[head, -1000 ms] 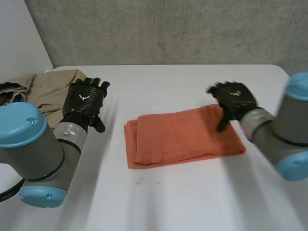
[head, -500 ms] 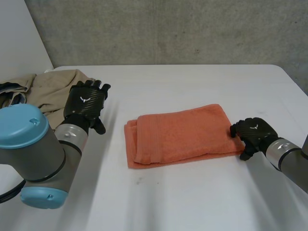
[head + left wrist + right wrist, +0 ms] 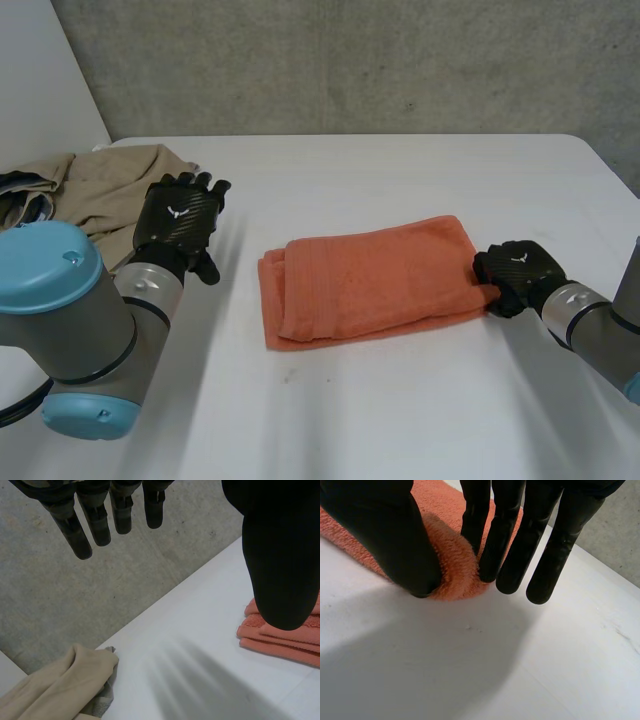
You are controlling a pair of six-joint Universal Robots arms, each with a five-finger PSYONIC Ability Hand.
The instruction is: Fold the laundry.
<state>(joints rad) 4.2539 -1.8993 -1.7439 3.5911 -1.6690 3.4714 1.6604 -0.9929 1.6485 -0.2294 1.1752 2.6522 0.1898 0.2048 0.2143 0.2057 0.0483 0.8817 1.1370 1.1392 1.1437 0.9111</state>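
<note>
A folded orange towel (image 3: 370, 282) lies in the middle of the white table (image 3: 400, 400). My right hand (image 3: 515, 275) is at its right end, near the front corner. In the right wrist view the thumb (image 3: 395, 540) and fingers (image 3: 505, 535) pinch a bunched corner of the orange towel (image 3: 456, 562) between them. My left hand (image 3: 178, 215) hovers to the left of the towel, apart from it, with fingers straight and spread. From the left wrist I see those fingers (image 3: 100, 515) against the grey concrete and the towel's left end (image 3: 280, 637) beyond the thumb.
A heap of beige clothes (image 3: 95, 185) lies at the table's back left corner, just behind my left hand, and also appears as beige cloth (image 3: 60, 685) in the left wrist view. A grey concrete wall (image 3: 350, 60) stands behind the table.
My right hand came down from above the towel's right part to its right end and closed its fingers on the corner. The left hand stayed where it was.
</note>
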